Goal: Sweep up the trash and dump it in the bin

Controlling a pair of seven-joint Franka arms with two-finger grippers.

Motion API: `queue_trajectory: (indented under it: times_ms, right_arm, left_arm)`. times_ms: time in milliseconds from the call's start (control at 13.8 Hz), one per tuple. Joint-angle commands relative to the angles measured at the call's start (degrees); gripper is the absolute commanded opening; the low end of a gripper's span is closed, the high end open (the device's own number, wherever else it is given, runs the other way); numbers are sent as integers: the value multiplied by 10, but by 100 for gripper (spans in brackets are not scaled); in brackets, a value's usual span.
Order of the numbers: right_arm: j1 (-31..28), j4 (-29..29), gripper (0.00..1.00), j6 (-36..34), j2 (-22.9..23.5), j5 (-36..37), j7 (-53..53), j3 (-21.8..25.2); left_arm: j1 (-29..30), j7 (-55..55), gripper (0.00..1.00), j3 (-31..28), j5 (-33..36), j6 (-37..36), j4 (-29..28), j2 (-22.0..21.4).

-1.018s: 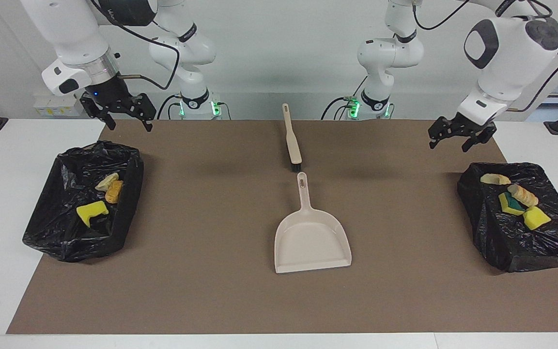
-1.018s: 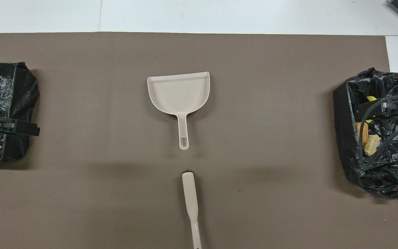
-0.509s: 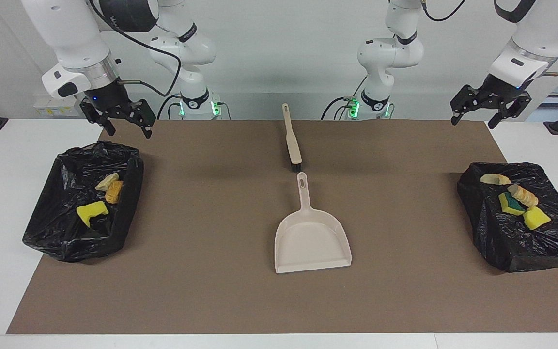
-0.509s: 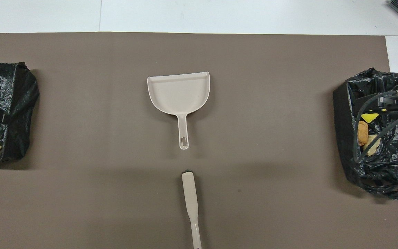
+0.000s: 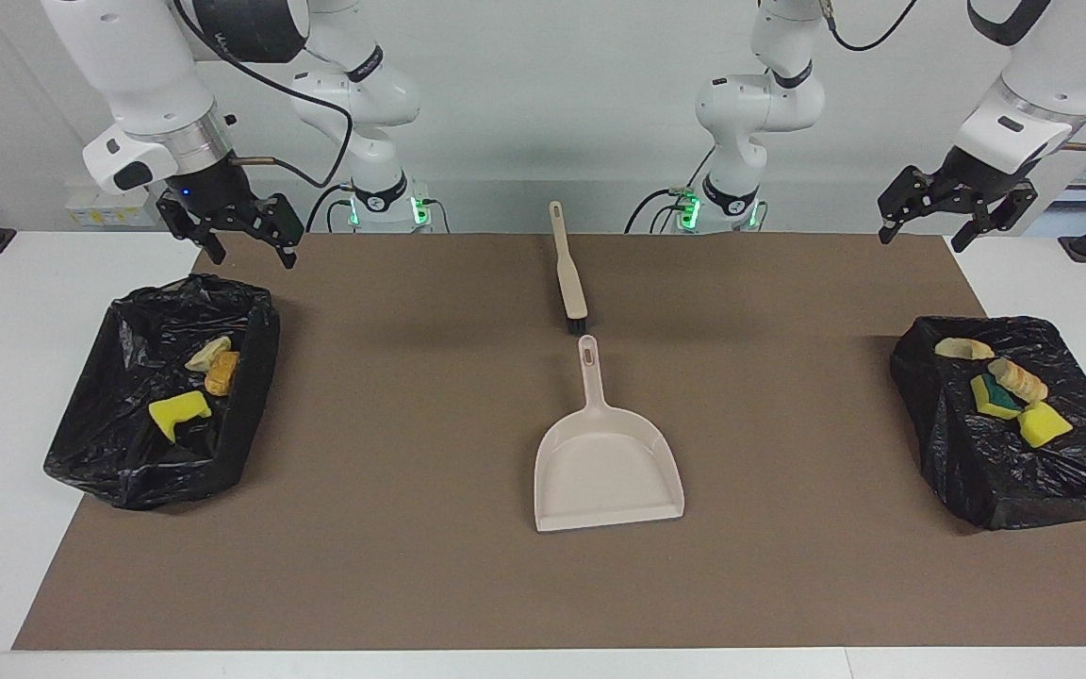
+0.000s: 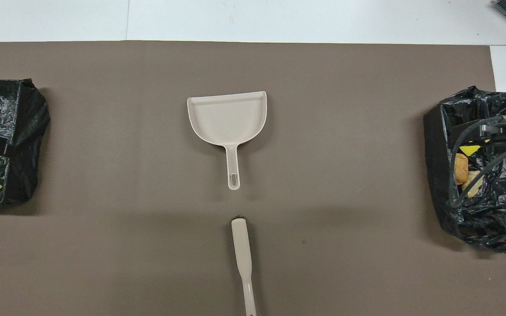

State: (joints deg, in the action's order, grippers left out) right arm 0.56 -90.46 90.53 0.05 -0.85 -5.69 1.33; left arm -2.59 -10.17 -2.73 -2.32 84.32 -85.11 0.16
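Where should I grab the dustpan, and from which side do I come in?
Probably by the handle of the dustpan, coming straight down from above. The dustpan lies flat on the mat, its slim handle pointing toward the robots, its end just short of the brush bristles. Set the jaws across the handle near its middle, clear of the brush.

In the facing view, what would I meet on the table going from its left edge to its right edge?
Black-lined bin holding three trash bits → brush → dustpan → black-lined bin holding four trash bits.
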Motion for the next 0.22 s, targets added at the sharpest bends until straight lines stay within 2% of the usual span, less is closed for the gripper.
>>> queue_trajectory:
  times_ms: [0,145]
  right_arm:
    - [-2,-16,100,0,-14,-6,-15,-2]
    - [-2,-17,100,-1,-15,-6,-15,-2]
  left_arm:
    - [7,-4,100,4,8,-7,-5,-8]
    - [7,-4,100,4,9,-8,-3,-8]
